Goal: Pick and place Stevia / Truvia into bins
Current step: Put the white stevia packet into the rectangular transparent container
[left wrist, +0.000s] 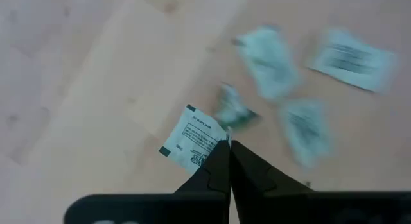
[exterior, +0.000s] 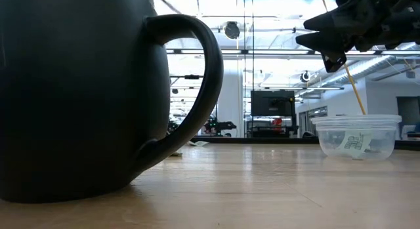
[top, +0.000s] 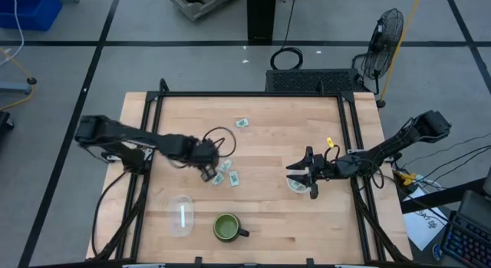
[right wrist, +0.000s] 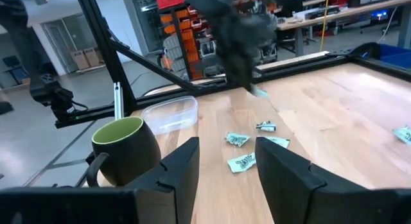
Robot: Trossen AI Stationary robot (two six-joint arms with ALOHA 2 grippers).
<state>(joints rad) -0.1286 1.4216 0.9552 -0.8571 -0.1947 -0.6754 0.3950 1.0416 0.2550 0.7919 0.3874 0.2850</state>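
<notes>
Left wrist view showed the left hand (left wrist: 229, 161) pinched on a Stevia packet (left wrist: 192, 140); its empty bin (top: 182, 215) sat nearer the table's front edge. Right hand (top: 306, 178) hovered released.

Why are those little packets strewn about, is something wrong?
Nothing looks damaged. Loose packets lie scattered mid-table, and one lone packet sits apart near the far edge. The left gripper pinches a packet. The right gripper hangs open over a cup already holding a packet.

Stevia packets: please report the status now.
Left end effector shut on a packet above the table. Right end effector open over right cup, one packet inside. Nothing in the way.
</notes>
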